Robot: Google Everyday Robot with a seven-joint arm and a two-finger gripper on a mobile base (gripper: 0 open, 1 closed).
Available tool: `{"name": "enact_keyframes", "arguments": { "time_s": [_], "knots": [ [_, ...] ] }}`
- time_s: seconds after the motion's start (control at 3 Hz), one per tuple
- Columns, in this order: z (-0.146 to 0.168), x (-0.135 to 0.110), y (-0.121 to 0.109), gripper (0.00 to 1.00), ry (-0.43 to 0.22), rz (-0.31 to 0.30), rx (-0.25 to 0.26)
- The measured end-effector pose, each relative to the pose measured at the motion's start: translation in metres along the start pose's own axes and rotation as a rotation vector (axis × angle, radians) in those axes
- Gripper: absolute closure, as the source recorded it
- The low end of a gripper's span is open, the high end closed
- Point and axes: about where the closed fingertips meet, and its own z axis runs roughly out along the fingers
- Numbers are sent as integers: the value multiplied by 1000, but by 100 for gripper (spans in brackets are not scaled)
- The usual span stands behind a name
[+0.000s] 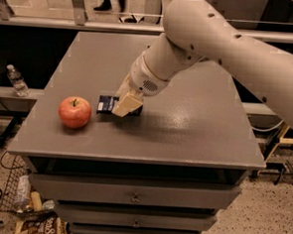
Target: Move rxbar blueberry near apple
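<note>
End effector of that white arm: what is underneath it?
The rxbar blueberry sits partly under the end effector, with one end showing near the apple and not touching it. The bar's other end shows to the right of the fingers.

No lettering is legible (not even on the rxbar blueberry (106,104) in the tool (125,107)).

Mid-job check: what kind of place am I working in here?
Probably a lab or workshop: grey drawer cabinet, speckled floor, glass railing behind. The tool holds the rxbar blueberry beside the apple.
</note>
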Motion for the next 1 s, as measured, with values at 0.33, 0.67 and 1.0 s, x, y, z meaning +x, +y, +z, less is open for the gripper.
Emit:
{"name": "enact_keyframes", "arguments": {
  "time_s": [0.33, 0.67, 1.0],
  "knots": [
    [18, -8, 15, 100, -7, -46, -59],
    [19, -8, 16, 83, -7, -48, -61],
    [20, -9, 17, 61, -6, -50, -63]
  ]
}}
